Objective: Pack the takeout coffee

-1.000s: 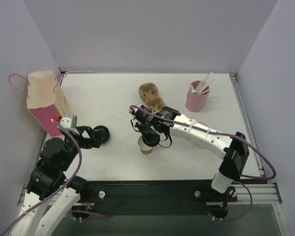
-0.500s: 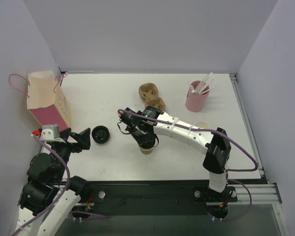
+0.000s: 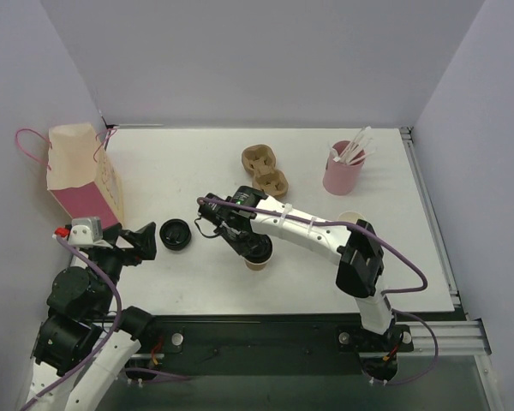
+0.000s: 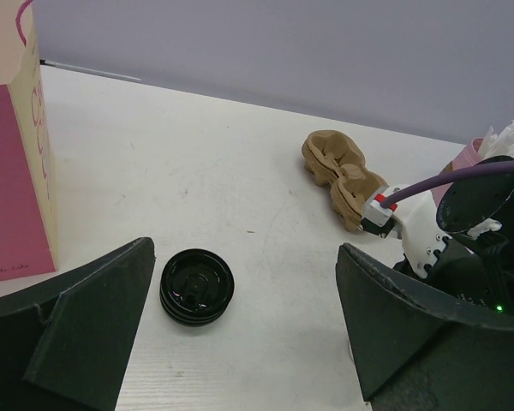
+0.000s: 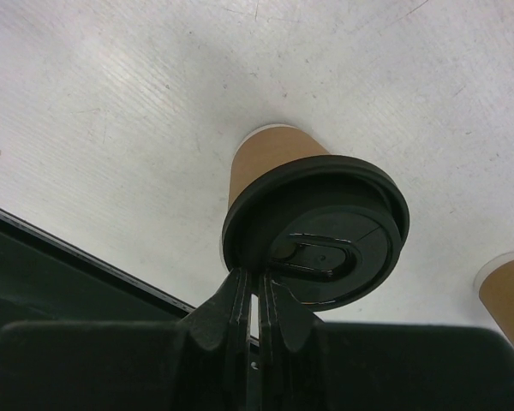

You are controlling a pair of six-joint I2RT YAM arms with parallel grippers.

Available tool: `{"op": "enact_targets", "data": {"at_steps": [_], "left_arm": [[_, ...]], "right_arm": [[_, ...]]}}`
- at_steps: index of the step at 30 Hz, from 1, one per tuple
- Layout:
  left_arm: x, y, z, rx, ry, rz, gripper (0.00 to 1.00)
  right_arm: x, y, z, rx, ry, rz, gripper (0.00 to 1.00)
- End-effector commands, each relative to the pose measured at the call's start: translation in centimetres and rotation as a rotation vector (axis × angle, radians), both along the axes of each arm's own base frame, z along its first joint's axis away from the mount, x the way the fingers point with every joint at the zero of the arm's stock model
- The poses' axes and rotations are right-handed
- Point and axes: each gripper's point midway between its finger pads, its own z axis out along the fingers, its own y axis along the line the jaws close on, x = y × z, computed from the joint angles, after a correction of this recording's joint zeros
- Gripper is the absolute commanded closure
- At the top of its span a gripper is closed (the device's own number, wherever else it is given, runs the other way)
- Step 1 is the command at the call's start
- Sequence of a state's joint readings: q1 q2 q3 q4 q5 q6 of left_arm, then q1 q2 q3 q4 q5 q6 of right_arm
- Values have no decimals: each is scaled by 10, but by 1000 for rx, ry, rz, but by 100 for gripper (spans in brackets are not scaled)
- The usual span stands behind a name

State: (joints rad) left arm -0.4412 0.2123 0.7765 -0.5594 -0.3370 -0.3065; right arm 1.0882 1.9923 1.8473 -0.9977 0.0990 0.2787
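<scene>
Two fingers of the right end effector [image 5: 255, 295] are pressed together, pinching the near edge of a black lid [image 5: 317, 231]. The lid lies over the mouth of a brown paper cup [image 5: 265, 163]. It looks slightly tilted in the right wrist view, and whether it is fully seated cannot be told. This cup [image 3: 255, 261] stands upright on the white tabletop [image 3: 180, 171], near the front middle, mostly covered from above by the end effector [image 3: 250, 248].

To the cup's left, a stack of black lids [image 3: 175, 234] rests flat on the tabletop. Just left of the stack is the left end effector [image 3: 146, 240], its fingers spread wide and holding nothing. In its own camera the stack [image 4: 197, 287] sits between and just ahead of the fingers [image 4: 86, 334], touching neither.

To the cup's right, a second paper cup [image 3: 351, 220] stands open with no lid, partly hidden by the right arm. Behind the cup lies a two-hole pulp tray [image 3: 265, 169], with nothing in it. Behind and well to the right stands a pink cup [image 3: 343, 171] holding white sticks. Far to the cup's left, a pink and tan paper bag [image 3: 77, 175] stands upright at the tabletop's edge.
</scene>
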Motion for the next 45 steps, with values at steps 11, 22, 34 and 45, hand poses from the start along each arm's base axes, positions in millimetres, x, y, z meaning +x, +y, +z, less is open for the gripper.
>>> {"op": "enact_targets", "data": {"at_steps": [11,22,34,45], "left_arm": [[0,3,3,-5,-12,15,3],[1,3,3,-2,-11,17,3],[0,3,3,-3,-10,17,3],[0,4,2,-3,-5,20,3]], "right_arm": [[-10,-11,9,-61,29,32,100],[-9,-22,25,-84,3,45,100],[-21,-20,15,-107,56,74,100],[-22,-14,-4,-108,94,83,100]]}}
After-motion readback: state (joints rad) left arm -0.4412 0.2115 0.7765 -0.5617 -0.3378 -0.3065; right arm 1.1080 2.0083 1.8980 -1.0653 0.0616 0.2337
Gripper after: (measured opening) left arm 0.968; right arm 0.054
